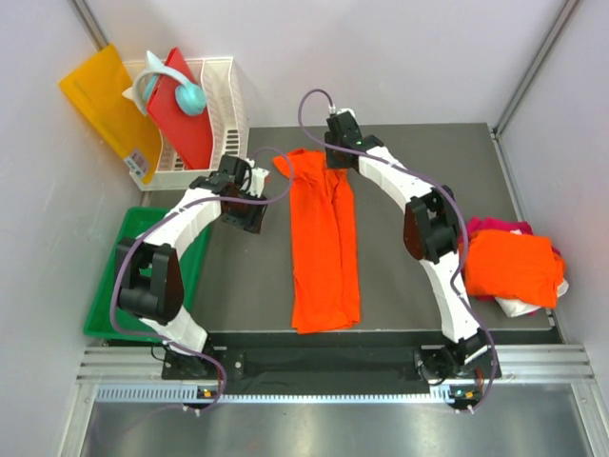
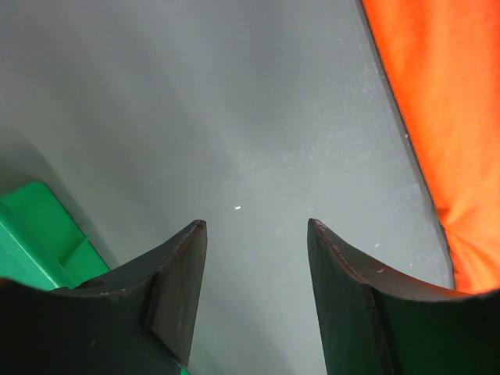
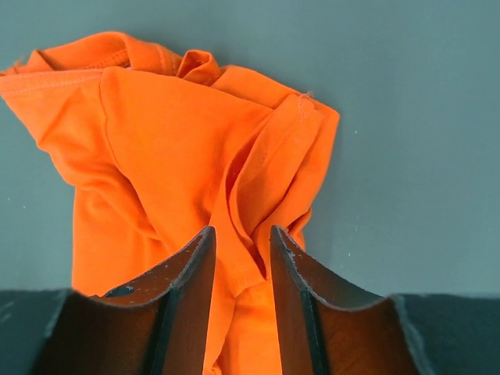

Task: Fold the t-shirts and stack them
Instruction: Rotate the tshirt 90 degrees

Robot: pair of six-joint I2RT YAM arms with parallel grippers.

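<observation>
At the table's (image 1: 247, 290) right edge a heaped orange t-shirt (image 1: 512, 267) was piled on a magenta-pink t-shirt (image 1: 495, 227). The left gripper (image 2: 256, 226) was held half open over bare tabletop, nothing grasped. Mid-table a folded orange t-shirt (image 1: 324, 252) was laid lengthwise. At its far end the right gripper (image 3: 240, 232) was narrowly parted astride a fold; whether the cloth was pinched could not be told. A red board (image 1: 186, 129) was stood in the white basket (image 1: 233, 95) beside the far left corner.
</observation>
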